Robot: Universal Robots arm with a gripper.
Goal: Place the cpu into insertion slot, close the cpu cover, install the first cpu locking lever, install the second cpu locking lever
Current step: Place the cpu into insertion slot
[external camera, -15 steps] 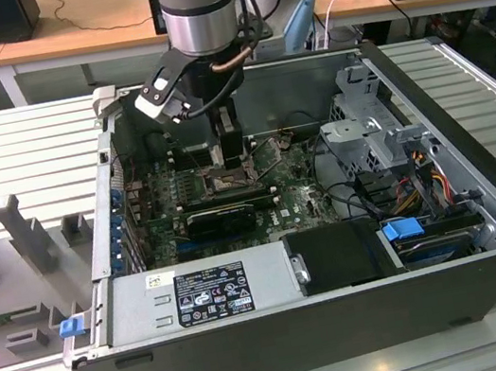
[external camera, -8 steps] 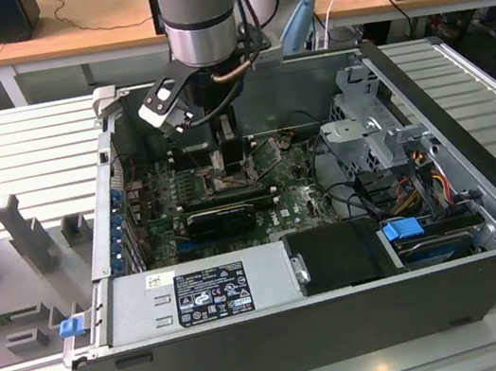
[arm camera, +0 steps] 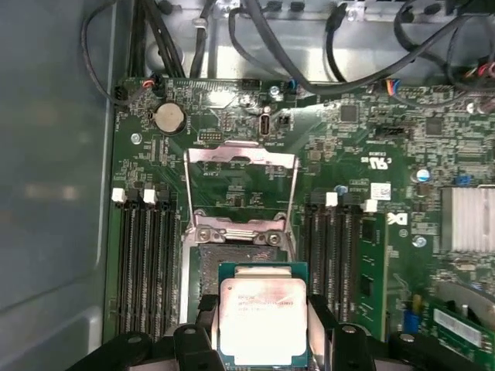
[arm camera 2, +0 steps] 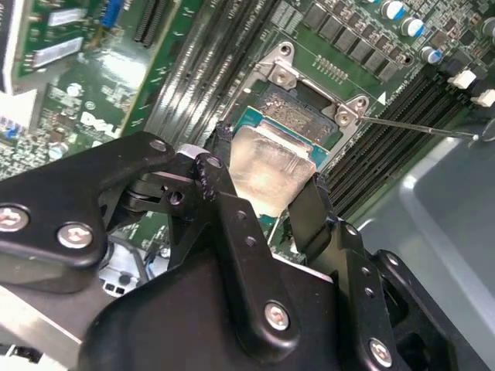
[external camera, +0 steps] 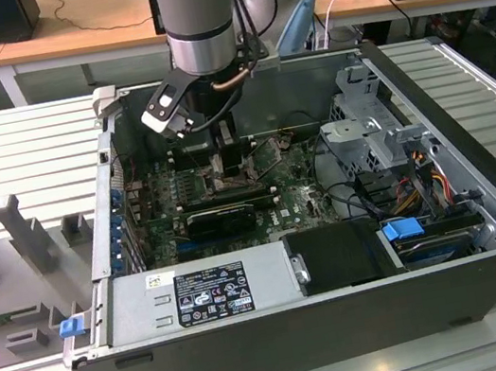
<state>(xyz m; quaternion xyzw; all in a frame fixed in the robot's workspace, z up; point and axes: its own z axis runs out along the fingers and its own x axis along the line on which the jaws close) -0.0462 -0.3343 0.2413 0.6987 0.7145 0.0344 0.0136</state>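
The open case (external camera: 306, 348) is taken in whole in the exterior view, from above and off one long side, with the arm (external camera: 197, 21) at the upper middle of the frame. In both wrist views the motherboard (arm camera: 371, 139) is looked down on from close by, past the tool (arm camera 2: 269, 164). The slot (arm camera: 232, 255) and the gripped cpu (arm camera: 263, 309) are shared by both.

Robotics lab: slatted workbench (external camera: 16, 149), cabled desks (external camera: 59, 41), open computer (external camera: 348, 317)
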